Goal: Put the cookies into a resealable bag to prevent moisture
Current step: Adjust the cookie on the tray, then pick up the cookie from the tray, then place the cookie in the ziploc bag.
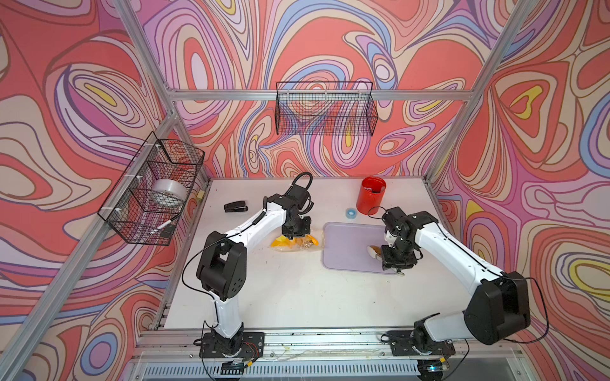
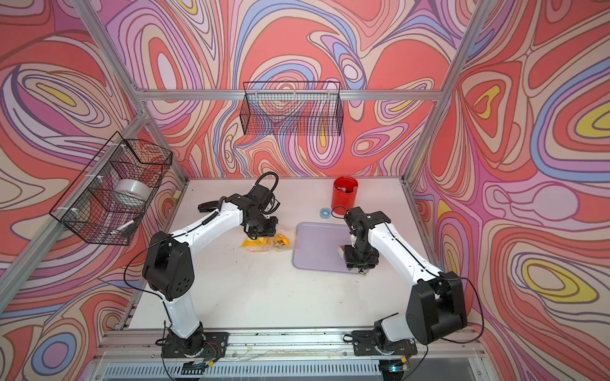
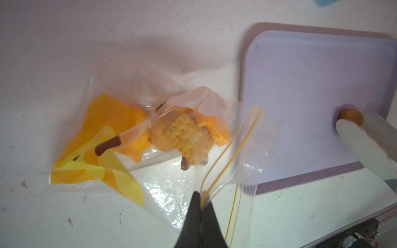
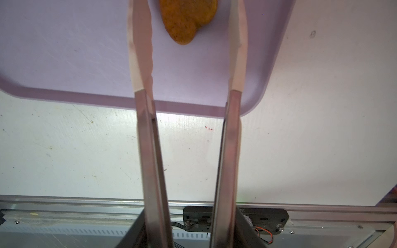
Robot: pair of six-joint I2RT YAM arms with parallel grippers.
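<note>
left gripper (image 3: pixel 200 207) jaws pinch resealable bag (image 3: pixel 236 154) at its zip edge, likely to keep the mouth open. right gripper (image 4: pixel 191 234) jaws clamp tongs (image 4: pixel 148 139), tips spread astride the lone cookie (image 4: pixel 187 21) on tray (image 4: pixel 64 53).

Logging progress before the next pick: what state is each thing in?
Clear crinkly resealable bag: mouth unzipped, resting on table, edge pinched by left gripper.
Orange and tan cookies: piled inside bag.
Lobed orange-brown cookie on lavender tray: loose, ungripped.
Metal white-tipped tongs: open, straddling that cookie, held by right gripper.
</note>
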